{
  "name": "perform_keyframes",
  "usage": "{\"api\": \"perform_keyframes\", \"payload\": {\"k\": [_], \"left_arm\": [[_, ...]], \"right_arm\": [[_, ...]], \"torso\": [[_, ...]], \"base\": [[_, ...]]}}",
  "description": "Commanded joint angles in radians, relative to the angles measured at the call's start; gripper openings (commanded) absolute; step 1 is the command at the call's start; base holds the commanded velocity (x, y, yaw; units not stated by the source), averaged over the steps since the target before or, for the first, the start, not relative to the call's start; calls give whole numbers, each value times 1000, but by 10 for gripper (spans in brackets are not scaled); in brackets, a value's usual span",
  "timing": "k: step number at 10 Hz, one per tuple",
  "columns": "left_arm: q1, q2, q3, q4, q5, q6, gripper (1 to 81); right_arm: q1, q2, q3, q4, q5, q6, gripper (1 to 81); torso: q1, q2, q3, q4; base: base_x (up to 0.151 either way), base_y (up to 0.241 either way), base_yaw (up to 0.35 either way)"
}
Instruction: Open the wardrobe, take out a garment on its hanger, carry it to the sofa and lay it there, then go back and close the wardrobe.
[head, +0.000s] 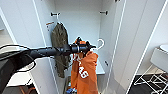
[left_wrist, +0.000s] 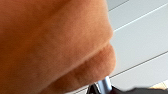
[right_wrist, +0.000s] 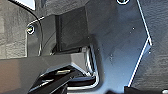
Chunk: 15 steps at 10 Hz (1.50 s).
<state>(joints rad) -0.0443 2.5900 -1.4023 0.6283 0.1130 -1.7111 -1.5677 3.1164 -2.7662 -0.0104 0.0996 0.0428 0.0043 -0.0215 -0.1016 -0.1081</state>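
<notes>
Garment before open wardrobe, olive jacket alongside

Open wardrobe with its pegs and floor.

Both white doors stand wide open. A dark olive jacket hangs by its hanger from a short dark peg high on the back wall; a second peg sits apart from it. On the wardrobe's bottom lie some small blue items, perhaps, too blurred to identify.

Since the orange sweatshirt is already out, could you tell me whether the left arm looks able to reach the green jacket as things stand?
Probably yes: the green jacket hangs just behind the left arm, wardrobe doors open, but its gripper carries the orange sweatshirt.
</notes>
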Motion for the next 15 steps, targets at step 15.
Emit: {"api": "perform_keyframes", "payload": {"k": [15], "left_arm": [[-90, 249, -136, 108, -44, 34, 10]], "right_arm": [[36, 7, 8, 10, -38, 0, 811]], "torso": [[-3, -2, 171, 46]], "base": [[0, 0, 0]]}}
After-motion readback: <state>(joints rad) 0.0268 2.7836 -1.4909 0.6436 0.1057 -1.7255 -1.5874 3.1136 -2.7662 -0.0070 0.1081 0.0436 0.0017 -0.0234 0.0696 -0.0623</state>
